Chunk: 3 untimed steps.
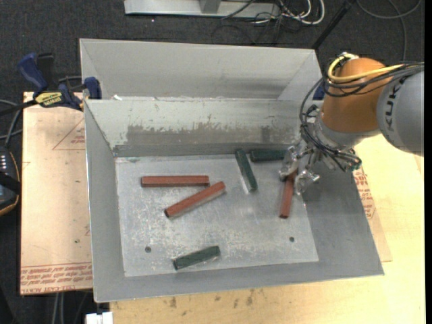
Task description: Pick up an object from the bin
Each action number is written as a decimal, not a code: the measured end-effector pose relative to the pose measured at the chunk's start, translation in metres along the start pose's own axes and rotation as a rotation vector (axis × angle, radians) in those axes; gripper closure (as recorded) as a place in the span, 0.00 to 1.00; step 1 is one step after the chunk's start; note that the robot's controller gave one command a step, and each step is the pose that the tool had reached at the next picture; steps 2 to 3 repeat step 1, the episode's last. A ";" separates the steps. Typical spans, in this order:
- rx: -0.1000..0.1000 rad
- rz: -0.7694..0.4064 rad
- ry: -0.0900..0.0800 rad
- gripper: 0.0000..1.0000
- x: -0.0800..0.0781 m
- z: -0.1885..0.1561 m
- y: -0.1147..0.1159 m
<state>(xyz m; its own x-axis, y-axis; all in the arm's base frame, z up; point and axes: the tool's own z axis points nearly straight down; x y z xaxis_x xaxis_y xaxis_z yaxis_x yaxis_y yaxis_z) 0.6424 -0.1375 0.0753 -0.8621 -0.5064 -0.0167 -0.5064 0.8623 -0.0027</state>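
My gripper [298, 175] hangs low at the right side of the bin, right over the upper end of a short red-brown bar [286, 202]. That bar lies almost upright in the view on the bin floor, its lower end pointing to the front. Just left of the gripper lies a dark green bar [246, 171], slanted. Another dark green bar [268, 155] rests along the foot of the back wall, close behind the gripper.
Two more red-brown bars lie at the left middle, one level [175, 180] and one slanted [194, 200]. A dark green bar [196, 257] lies near the front edge. The arm with its orange cover comes in over the right wall.
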 end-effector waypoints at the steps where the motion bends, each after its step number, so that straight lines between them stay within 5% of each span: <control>1: -0.001 -0.086 0.012 1.00 -0.007 -0.136 -0.007; 3: -0.001 -0.086 0.012 1.00 -0.007 -0.136 -0.007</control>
